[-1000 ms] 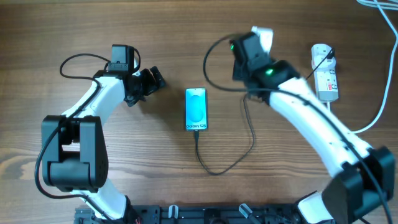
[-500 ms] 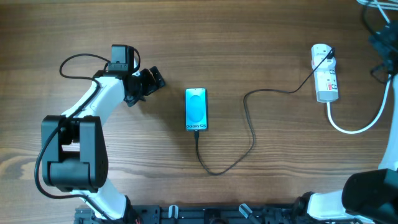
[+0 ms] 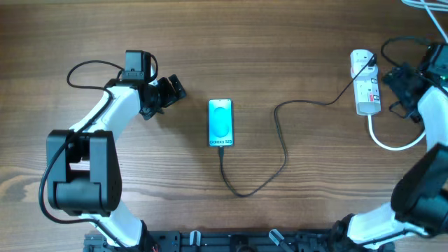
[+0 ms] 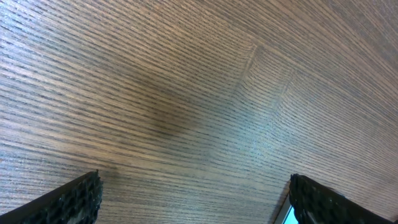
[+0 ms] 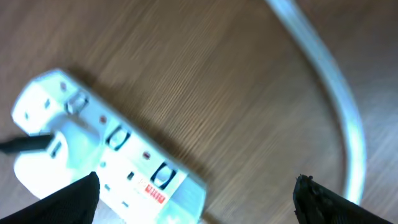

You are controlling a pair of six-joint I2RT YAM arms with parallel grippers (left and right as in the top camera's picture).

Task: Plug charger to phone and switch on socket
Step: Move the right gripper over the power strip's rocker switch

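The phone (image 3: 220,124) lies face up mid-table, its turquoise screen lit. The charger (image 3: 283,158), a thin black cable, meets the phone's near edge, loops right and runs up to the white socket (image 3: 365,84) at the far right. My right gripper (image 3: 396,82) hovers just right of the socket. In the right wrist view it (image 5: 196,205) is open above the socket (image 5: 106,155), touching nothing. My left gripper (image 3: 168,91) rests left of the phone, open and empty. In its wrist view (image 4: 196,205), a corner of the phone (image 4: 288,216) shows by the right finger.
The socket's thick white lead (image 3: 392,145) curves off toward the right table edge and also crosses the right wrist view (image 5: 336,93). More white cords (image 3: 427,10) lie at the top right corner. The wooden table (image 3: 315,210) carries nothing else.
My right arm swung from right of the phone to the right edge beside the socket, and its gripper opened. The left arm, phone and socket stayed put.
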